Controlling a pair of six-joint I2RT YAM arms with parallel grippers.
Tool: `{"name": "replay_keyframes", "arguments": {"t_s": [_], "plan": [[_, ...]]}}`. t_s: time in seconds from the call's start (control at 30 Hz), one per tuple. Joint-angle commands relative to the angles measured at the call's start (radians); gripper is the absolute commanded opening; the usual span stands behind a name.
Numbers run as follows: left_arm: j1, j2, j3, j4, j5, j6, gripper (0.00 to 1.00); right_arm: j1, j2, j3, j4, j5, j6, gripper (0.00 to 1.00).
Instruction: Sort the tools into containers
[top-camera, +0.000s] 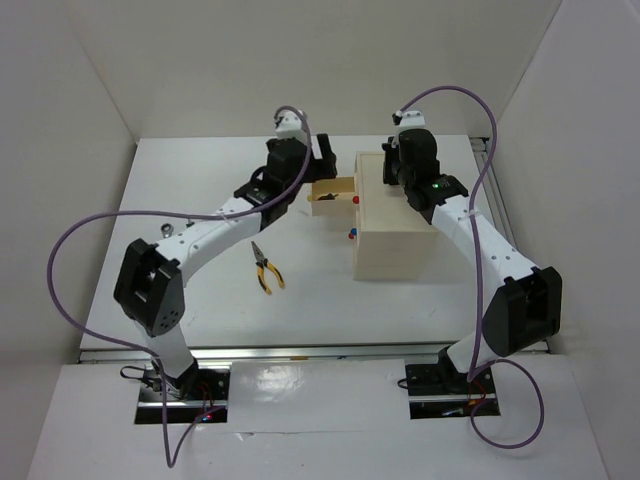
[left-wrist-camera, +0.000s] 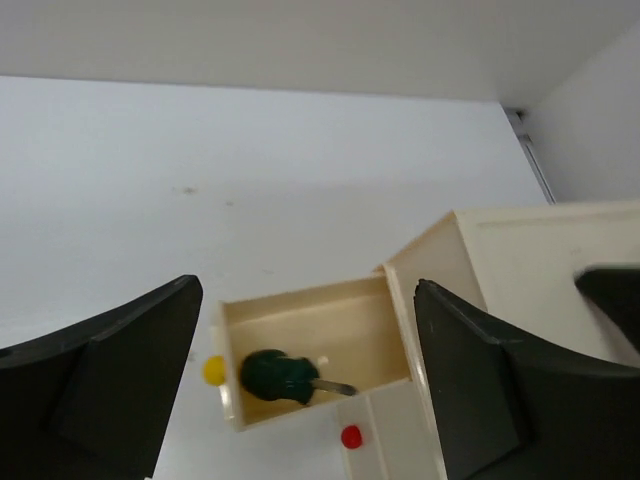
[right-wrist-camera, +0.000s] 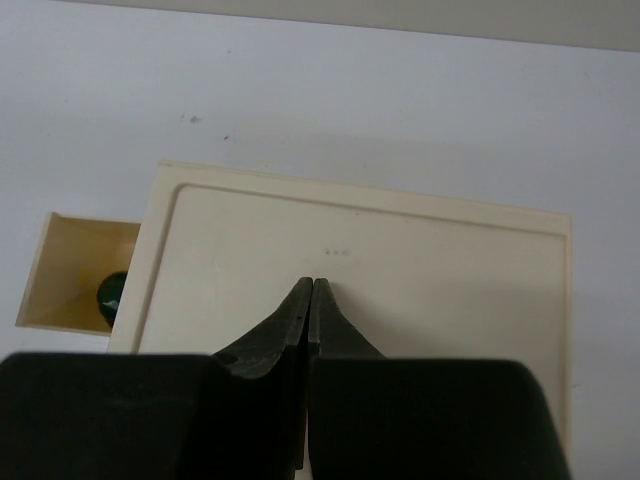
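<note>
Seen from above, a beige box (top-camera: 400, 240) sits right of centre on a white table (top-camera: 180, 170), with one drawer (top-camera: 335, 192) pulled out to the left. The left gripper (left-wrist-camera: 308, 300) hangs above that drawer, jaws wide and empty. A green-handled screwdriver (left-wrist-camera: 275, 375) lies inside, near the yellow knob (left-wrist-camera: 213, 370). The right gripper (right-wrist-camera: 312, 290), jaws pressed together, is over the box top. Yellow-black pliers (top-camera: 266, 268) lie on the table, lower left of the box.

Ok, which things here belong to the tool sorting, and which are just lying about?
Job: pliers; green-handled screwdriver, inside the open yellow-knobbed drawer; beige box.
Just there: purple cables; white table.
</note>
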Motion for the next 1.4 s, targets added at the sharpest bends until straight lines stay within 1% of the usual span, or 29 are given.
{"name": "replay_keyframes", "arguments": {"t_s": [0.0,0.03,0.1,0.13,0.17,0.2,0.23,0.3,0.33,0.37,0.4,0.53,0.8,0.83,0.9,0.97,1.1,1.17,1.2,1.27,1.3,1.33,1.37], "plan": [[0.088,-0.079,0.1,-0.239,-0.382,-0.112,1.0,0.01,0.072,-0.043,-0.205,-0.017,0.001,0.0],[0.125,-0.045,0.136,-0.488,-0.421,-0.254,1.0,0.01,0.073,-0.043,-0.205,-0.026,0.001,0.0],[0.209,-0.007,0.217,-0.722,-0.463,-0.391,1.0,0.01,0.073,-0.033,-0.205,-0.026,0.001,0.0],[0.293,0.019,0.233,-0.825,-0.463,-0.516,1.0,0.01,0.073,-0.033,-0.205,-0.026,0.001,0.0],[0.335,0.02,0.233,-0.975,-0.463,-0.551,1.0,0.01,0.073,-0.033,-0.205,-0.026,0.001,0.0],[0.373,0.02,0.198,-1.004,-0.429,-0.562,1.0,0.01,0.073,-0.033,-0.205,-0.035,0.001,0.0],[0.449,0.02,0.167,-1.019,-0.399,-0.571,1.0,0.01,0.073,-0.033,-0.205,-0.036,0.001,0.0],[0.513,-0.002,0.066,-0.989,-0.313,-0.536,1.0,0.01,0.073,-0.033,-0.205,-0.045,0.001,0.0],[0.563,-0.002,0.04,-0.972,-0.287,-0.509,1.0,0.01,0.073,-0.033,-0.205,-0.045,0.001,0.0],[0.583,-0.002,0.021,-0.972,-0.268,-0.498,1.0,0.01,0.073,-0.033,-0.205,-0.045,0.001,0.0],[0.597,0.018,-0.014,-0.939,-0.224,-0.461,1.0,0.01,0.073,-0.033,-0.205,-0.045,0.001,0.0],[0.607,0.053,-0.065,-0.854,-0.198,-0.331,0.99,0.01,0.073,-0.043,-0.205,-0.054,-0.008,0.0],[0.607,0.151,-0.065,-0.834,-0.188,-0.33,0.99,0.01,0.054,-0.052,-0.196,-0.063,-0.008,0.0],[0.607,0.161,-0.065,-0.822,-0.188,-0.32,0.97,0.01,0.054,-0.052,-0.207,-0.063,-0.008,0.0],[0.62,0.182,-0.04,-0.822,-0.199,-0.32,0.97,0.01,0.044,-0.052,-0.207,-0.063,-0.008,0.0],[0.636,0.203,-0.03,-0.831,-0.167,-0.307,0.94,0.01,0.043,-0.052,-0.207,-0.063,-0.008,0.0],[0.636,0.224,-0.03,-0.793,-0.147,-0.278,0.89,0.01,0.034,-0.052,-0.207,-0.054,-0.008,0.0],[0.645,0.246,-0.021,-0.78,-0.135,-0.268,0.84,0.01,0.034,-0.052,-0.207,-0.054,-0.008,0.0],[0.657,0.247,-0.02,-0.78,-0.135,-0.267,0.76,0.01,0.034,-0.052,-0.207,-0.054,-0.008,0.0],[0.669,0.257,-0.02,-0.768,-0.104,-0.267,0.64,0.01,0.034,-0.052,-0.207,-0.054,-0.008,0.0],[0.67,0.271,-0.02,-0.768,-0.093,-0.258,0.48,0.01,0.034,-0.052,-0.207,-0.054,-0.008,0.0],[0.67,0.286,-0.02,-0.768,-0.093,-0.258,0.43,0.01,0.034,-0.052,-0.207,-0.054,-0.008,0.0],[0.67,0.286,-0.02,-0.768,-0.081,-0.258,0.36,0.01,0.034,-0.052,-0.207,-0.045,-0.008,0.0]]}}
